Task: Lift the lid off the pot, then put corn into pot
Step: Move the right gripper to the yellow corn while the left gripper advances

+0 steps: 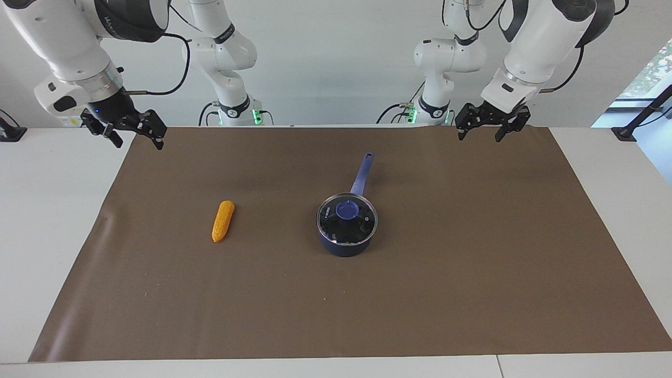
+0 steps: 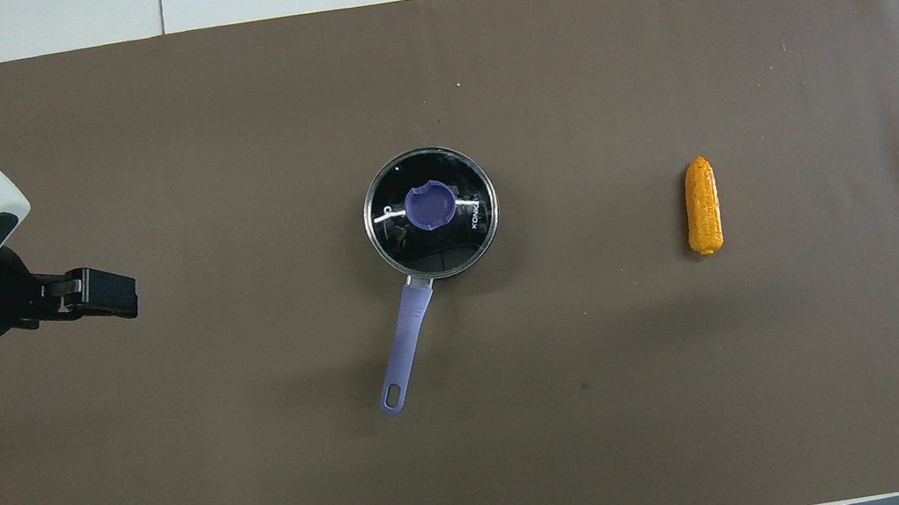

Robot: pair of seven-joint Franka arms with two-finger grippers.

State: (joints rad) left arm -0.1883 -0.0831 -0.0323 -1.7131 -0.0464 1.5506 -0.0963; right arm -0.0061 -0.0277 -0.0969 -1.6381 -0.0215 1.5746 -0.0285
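The lid (image 1: 347, 212) sits on the pot (image 1: 344, 245), mid-mat; the corn (image 1: 223, 221) lies toward the right arm's end. Both the left gripper (image 1: 491, 126) and right gripper (image 1: 126, 131) are held up, fingers apart. The blue knob (image 1: 347, 210) should be pinched and lifted straight up.

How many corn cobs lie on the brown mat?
1. The corn lies on the mat toward the right arm's end, beside the pot. None seems hidden.

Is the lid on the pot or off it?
On. The lid sits flat on the pot, its blue knob at the centre; neither gripper touches it.
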